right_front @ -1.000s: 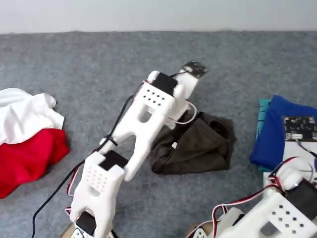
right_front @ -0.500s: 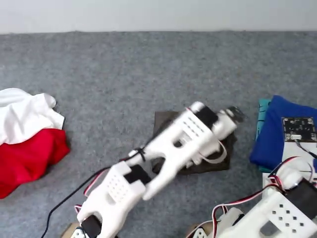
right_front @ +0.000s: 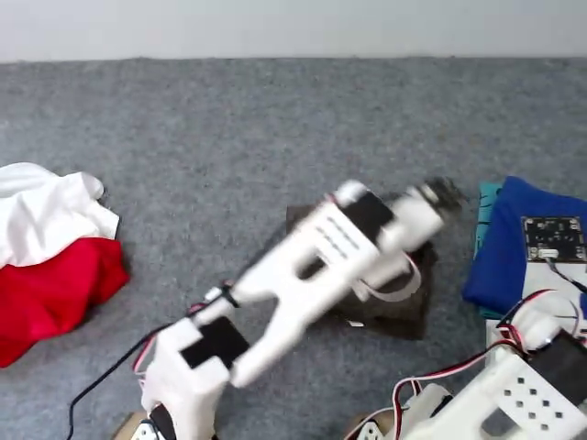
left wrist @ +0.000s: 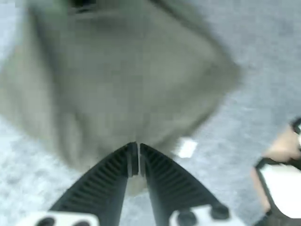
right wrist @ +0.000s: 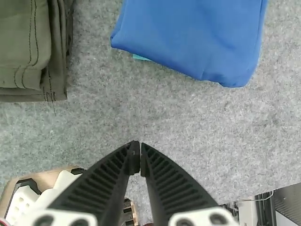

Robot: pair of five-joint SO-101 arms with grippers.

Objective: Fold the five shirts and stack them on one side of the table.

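An olive shirt (right_front: 396, 310) lies folded near the table's middle, partly under my left arm. My left gripper (left wrist: 133, 156) is shut, with the olive shirt's (left wrist: 117, 70) cloth gathering at its fingertips; in the high view the left gripper (right_front: 444, 193) sits over the shirt's front half. To the right, a folded blue shirt (right_front: 507, 247) rests on a teal shirt (right_front: 483, 207). My right gripper (right wrist: 135, 157) is shut on nothing, above bare carpet between the olive shirt (right wrist: 23, 42) and the blue shirt (right wrist: 193, 33). A red shirt (right_front: 46, 293) and a white shirt (right_front: 46, 215) lie crumpled at the left.
Grey carpet (right_front: 202, 165) covers the table up to a pale wall (right_front: 293, 27) at the back. The right arm (right_front: 523, 390) sits at the front right corner, close to the blue stack. A black cable (right_front: 101, 380) trails from the left arm's base.
My left arm swung from the olive shirt's far side over to its front. The shirt went from a crumpled heap to a flat folded rectangle. The right arm kept still.
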